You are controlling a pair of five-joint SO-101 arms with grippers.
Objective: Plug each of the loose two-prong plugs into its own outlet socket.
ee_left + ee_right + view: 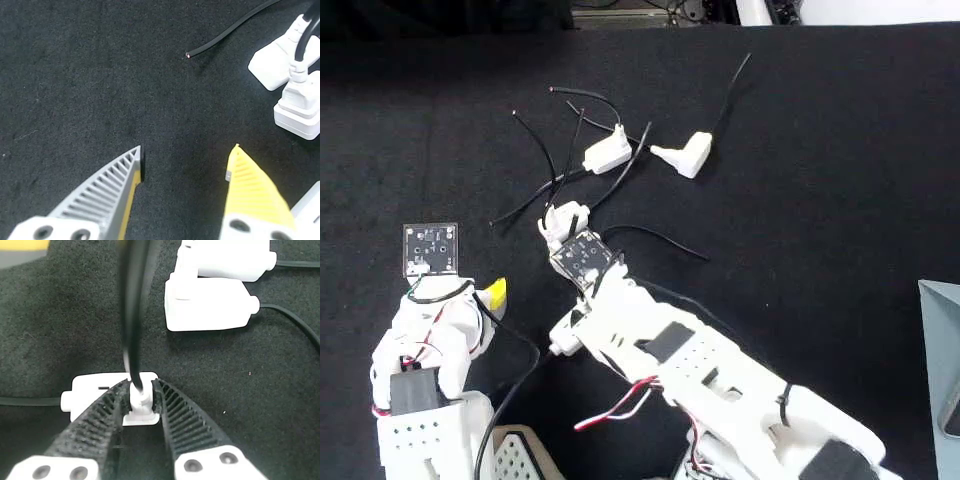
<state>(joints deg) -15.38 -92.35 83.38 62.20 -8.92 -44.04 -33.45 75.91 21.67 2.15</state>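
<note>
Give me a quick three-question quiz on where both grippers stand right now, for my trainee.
1. True or false: the left gripper is holding a plug.
2. The right gripper is shut on: A) a bare cable end, B) a white plug, C) nothing.
3. Fill in: the cable rising from that plug is ___.
Key: 1 false, it is open over bare cloth; 2 B; 3 black.

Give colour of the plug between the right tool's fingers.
White plug, black cord; right wrist view best.
</note>
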